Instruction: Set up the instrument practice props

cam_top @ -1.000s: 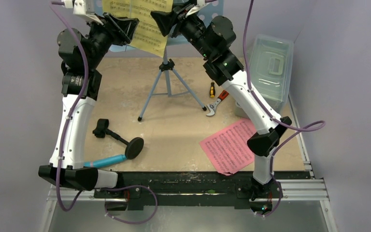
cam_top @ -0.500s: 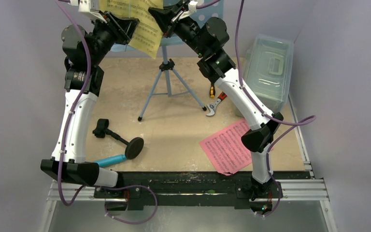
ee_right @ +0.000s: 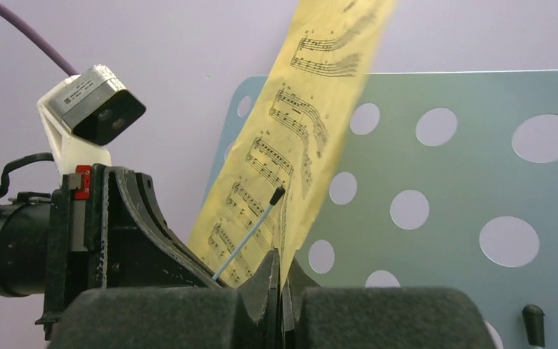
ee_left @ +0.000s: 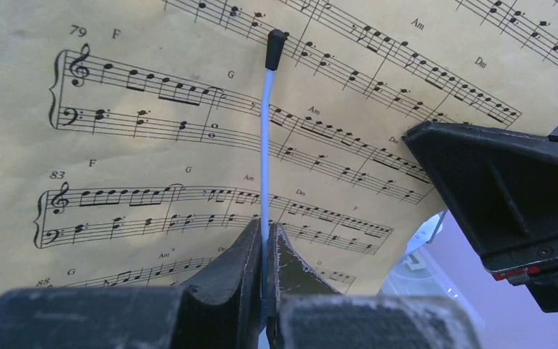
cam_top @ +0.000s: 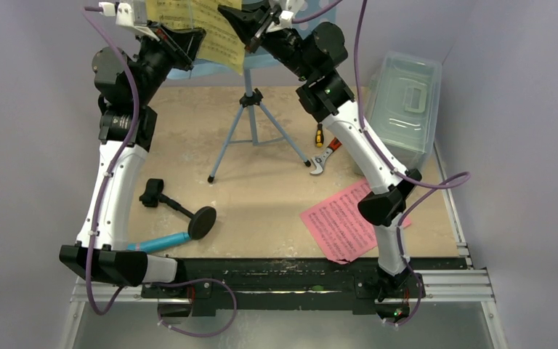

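Tabletop [cam_top: 261, 196] far edge: we see left pincer [ee_left: 265, 243] clamped on the music stand [ee_right: 472, 182] retainer wire [ee_left: 265, 145], right pincer [ee_right: 283, 275] closed on the yellow page [ee_right: 298, 145], held up before the stand.

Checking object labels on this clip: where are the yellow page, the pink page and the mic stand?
yellow page [ee_left: 152, 167]: left wrist view, bare paper between two staves.
pink page [cam_top: 345, 222]: top external view, middle of the sheet.
mic stand [cam_top: 203, 220]: top external view, its round base.
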`<action>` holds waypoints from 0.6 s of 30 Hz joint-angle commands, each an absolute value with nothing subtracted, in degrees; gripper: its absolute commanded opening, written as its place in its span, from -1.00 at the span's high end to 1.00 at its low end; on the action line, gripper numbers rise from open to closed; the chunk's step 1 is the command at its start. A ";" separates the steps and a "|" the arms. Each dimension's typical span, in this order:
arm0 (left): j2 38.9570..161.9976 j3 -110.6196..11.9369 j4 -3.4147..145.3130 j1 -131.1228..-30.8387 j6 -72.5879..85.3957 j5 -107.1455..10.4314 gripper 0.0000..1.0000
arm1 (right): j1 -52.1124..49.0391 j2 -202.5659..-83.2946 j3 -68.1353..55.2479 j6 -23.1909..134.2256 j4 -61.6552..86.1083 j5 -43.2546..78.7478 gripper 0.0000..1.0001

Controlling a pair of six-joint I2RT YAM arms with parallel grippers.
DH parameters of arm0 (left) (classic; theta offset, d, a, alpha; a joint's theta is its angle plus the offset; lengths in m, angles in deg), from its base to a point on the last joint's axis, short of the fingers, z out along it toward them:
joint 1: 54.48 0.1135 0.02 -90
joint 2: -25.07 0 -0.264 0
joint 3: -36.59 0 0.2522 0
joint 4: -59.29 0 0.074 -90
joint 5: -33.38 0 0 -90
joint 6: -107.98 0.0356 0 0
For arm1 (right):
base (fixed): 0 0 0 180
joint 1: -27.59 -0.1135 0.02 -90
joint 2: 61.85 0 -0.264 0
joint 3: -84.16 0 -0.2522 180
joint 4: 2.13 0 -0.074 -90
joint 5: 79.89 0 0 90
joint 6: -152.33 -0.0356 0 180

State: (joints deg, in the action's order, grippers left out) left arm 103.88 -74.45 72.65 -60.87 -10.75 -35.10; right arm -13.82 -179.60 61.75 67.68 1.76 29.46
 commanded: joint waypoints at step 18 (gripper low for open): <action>98.17 -71.03 67.88 -60.66 -7.33 -37.60 0.80 | -13.71 -183.19 67.51 71.39 -2.77 33.55 0.59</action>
